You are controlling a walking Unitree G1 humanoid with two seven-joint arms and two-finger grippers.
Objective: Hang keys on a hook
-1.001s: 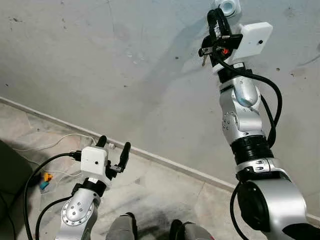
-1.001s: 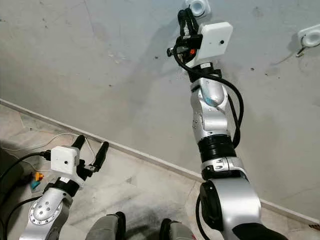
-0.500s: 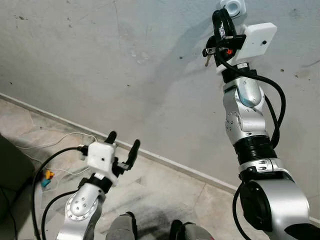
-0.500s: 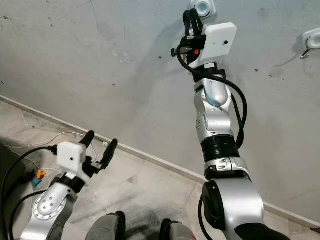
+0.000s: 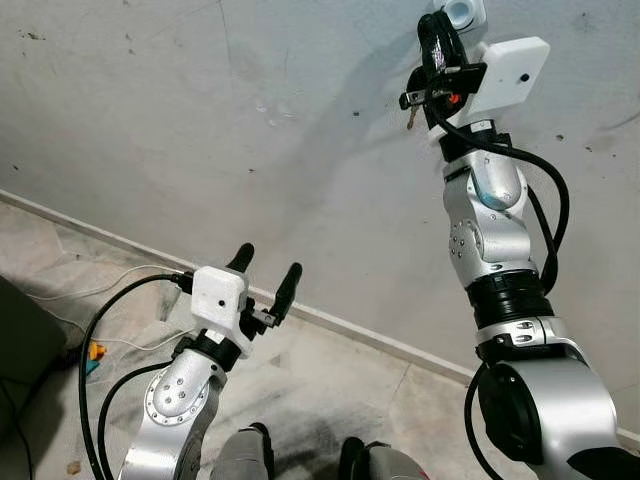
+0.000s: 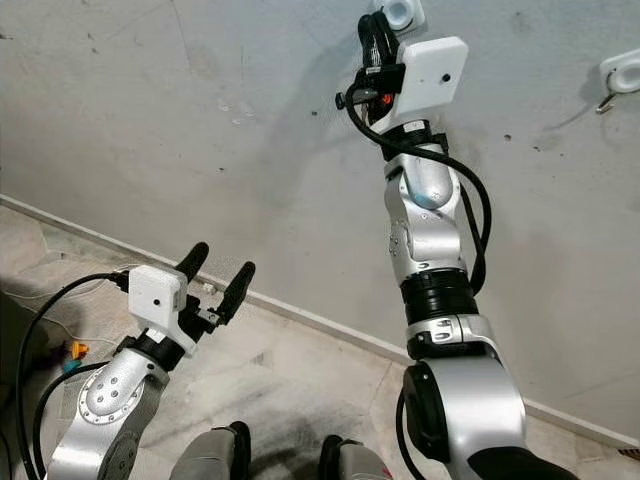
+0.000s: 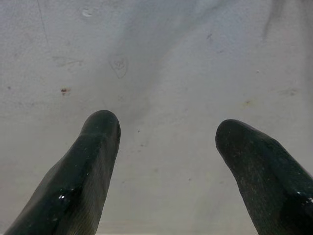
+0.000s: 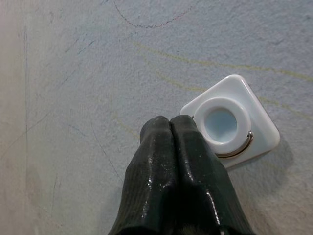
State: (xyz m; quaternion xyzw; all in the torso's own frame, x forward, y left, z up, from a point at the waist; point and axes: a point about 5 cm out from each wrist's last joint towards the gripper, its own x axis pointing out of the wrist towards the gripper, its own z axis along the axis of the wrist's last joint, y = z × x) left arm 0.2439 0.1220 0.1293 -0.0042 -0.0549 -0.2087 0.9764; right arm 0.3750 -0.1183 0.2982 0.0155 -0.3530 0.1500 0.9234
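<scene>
A white square hook (image 5: 462,12) with a round pale-blue centre is stuck high on the grey wall. My right gripper (image 5: 432,24) is raised to it, with its black fingers shut and their tips touching the hook's lower left edge (image 8: 221,122). A small metal key (image 5: 409,118) dangles beside the gripper's base; how it is held is hidden. In the right wrist view the fingertips (image 8: 169,122) press together with nothing showing between them. My left gripper (image 5: 268,262) is low, near the skirting, open and empty, facing the bare wall (image 7: 166,58).
A second white hook (image 6: 622,72) sits on the wall further right. White cables (image 5: 110,285) and a small orange and blue item (image 5: 92,355) lie on the tiled floor at left, beside a dark object (image 5: 20,340). My feet (image 5: 300,462) stand near the skirting.
My left arm has risen and swung right, closer to the wall, still open. The right gripper stays shut at the hook, barely shifted.
</scene>
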